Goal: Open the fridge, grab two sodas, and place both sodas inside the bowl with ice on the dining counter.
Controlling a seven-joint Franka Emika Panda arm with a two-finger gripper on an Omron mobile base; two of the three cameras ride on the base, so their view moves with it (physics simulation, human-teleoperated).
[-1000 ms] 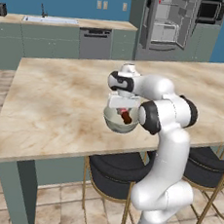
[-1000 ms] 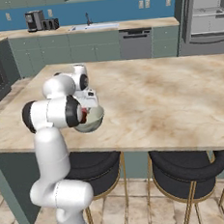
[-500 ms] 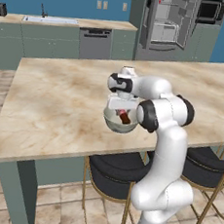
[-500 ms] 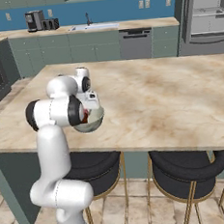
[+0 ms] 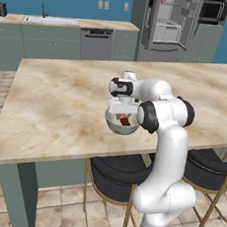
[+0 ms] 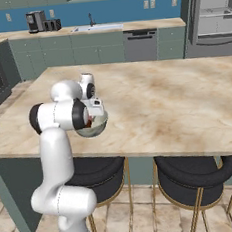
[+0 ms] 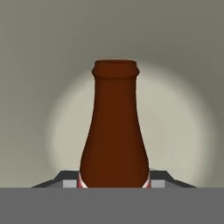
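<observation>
Brown soda bottle gripped in the closed claw, neck pointing down into the pale bowl near the front edge of the marble dining counter, apparently poised for release; fridge open behind

The large beige marble-patterned dining counter on its teal-green base carries one thing directly: a small round pale grey-green bowl, which sits close to the counter's near long edge, nearer its left end. In the right base view the same bowl rests just inside that edge.
</observation>
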